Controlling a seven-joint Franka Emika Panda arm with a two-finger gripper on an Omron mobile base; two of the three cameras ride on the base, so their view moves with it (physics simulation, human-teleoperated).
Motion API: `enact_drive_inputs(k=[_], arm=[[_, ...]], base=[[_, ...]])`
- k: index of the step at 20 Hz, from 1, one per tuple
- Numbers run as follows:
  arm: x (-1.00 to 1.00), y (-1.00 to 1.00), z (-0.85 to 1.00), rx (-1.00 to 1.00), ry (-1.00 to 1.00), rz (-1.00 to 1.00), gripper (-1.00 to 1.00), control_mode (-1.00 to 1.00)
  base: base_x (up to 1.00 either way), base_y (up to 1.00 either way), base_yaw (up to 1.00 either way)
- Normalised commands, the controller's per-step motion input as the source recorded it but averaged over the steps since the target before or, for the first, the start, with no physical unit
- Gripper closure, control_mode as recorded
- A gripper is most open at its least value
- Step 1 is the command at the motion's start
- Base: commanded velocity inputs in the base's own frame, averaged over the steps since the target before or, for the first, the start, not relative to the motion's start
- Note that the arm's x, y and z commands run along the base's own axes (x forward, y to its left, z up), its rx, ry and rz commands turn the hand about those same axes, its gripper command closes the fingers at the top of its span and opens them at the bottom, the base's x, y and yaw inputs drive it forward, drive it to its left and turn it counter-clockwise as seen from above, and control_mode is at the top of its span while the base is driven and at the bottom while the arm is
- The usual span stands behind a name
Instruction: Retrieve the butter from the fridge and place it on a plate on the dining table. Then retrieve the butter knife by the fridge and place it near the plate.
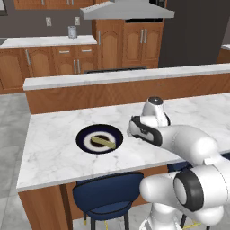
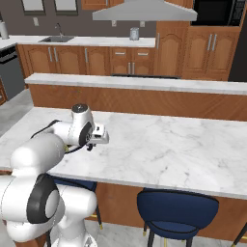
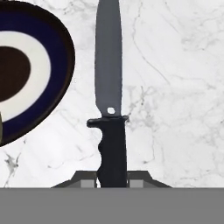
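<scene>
The claw (image 3: 112,183) is closed on the black handle of the butter knife (image 3: 109,87), held over the white table (image 3: 175,87). The knife's long grey blade points straight away from the claw. The plate (image 3: 52,57) lies just beside the blade, not touching it. On the other side, bare marble is seen. The butter (image 1: 103,142) lies on the plate, well in from the table's edges.

One plate (image 1: 85,137), one butter stick (image 1: 104,143), one butter knife (image 3: 109,109), several blue stools (image 2: 176,208), one range hood (image 1: 128,10), one grey canister (image 1: 72,32).
</scene>
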Motion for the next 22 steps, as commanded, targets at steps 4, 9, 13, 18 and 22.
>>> enact_drive_inputs(k=[4, 9, 13, 18, 22], arm=[[0.16, 0.05, 0.00, 0.01, 0.05, -0.01, 1.00, -1.00], [0.19, 0.09, 0.00, 0.00, 0.02, -0.07, 1.00, -1.00], [0.10, 0.11, -0.11, 0.00, 0.00, -0.06, 1.00, -1.00], [0.12, 0.01, -0.24, 0.00, 0.00, -0.01, 1.00, -1.00], [0.01, -0.09, -0.20, 0.00, 0.00, 0.00, 1.00, -1.00]], base=[[0.00, 0.00, 0.00], [0.00, 0.00, 0.00], [0.00, 0.00, 0.00], [0.00, 0.00, 0.00], [0.00, 0.00, 0.00]])
